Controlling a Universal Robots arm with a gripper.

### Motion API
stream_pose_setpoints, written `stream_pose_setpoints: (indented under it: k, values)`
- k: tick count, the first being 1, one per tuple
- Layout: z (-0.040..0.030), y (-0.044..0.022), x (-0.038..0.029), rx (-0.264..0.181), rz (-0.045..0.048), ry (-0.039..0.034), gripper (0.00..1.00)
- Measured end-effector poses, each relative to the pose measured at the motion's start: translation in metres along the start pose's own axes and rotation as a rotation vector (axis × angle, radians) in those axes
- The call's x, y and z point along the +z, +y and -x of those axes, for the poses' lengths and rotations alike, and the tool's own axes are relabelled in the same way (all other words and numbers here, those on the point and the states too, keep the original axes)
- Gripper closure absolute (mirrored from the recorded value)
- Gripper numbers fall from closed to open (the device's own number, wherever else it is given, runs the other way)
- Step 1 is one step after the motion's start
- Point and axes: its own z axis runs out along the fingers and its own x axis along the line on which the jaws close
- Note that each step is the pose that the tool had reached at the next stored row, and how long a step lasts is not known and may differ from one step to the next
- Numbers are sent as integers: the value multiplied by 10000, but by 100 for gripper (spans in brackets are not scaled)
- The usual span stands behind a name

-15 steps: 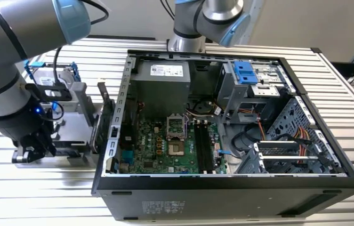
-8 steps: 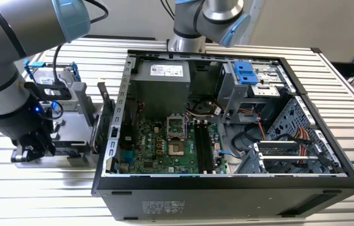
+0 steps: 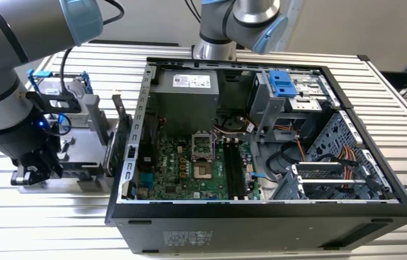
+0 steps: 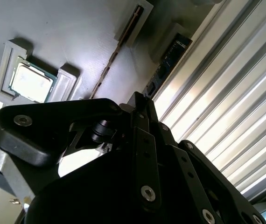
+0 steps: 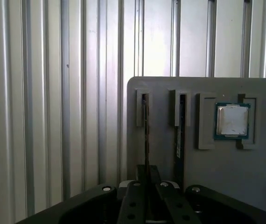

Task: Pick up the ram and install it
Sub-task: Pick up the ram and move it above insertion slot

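The tool [image 5: 147, 171] hangs low over the grey holder tray [image 5: 163, 84] on the bench [image 3: 45, 227], toward its edge at the exterior view's left, lined up with the ram [image 5: 146, 130], edge-on in 1 slot. Its fingers are closed. Best centred on the ram, then lifted straight.

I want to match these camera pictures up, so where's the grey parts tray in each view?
Exterior view: grey parts tray at the exterior view's left, beside the computer case.
First wrist view: tray beyond the gripper, ram standing in a slot.
Second wrist view: tray beyond the gripper, with ram and silver chip.
Shared landmark: the ridged metal table.
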Motion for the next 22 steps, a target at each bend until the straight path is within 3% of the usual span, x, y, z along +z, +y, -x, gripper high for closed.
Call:
stream_pose_setpoints:
  k: [22]
  values:
    - [4,1,-155,6,0,1,100]
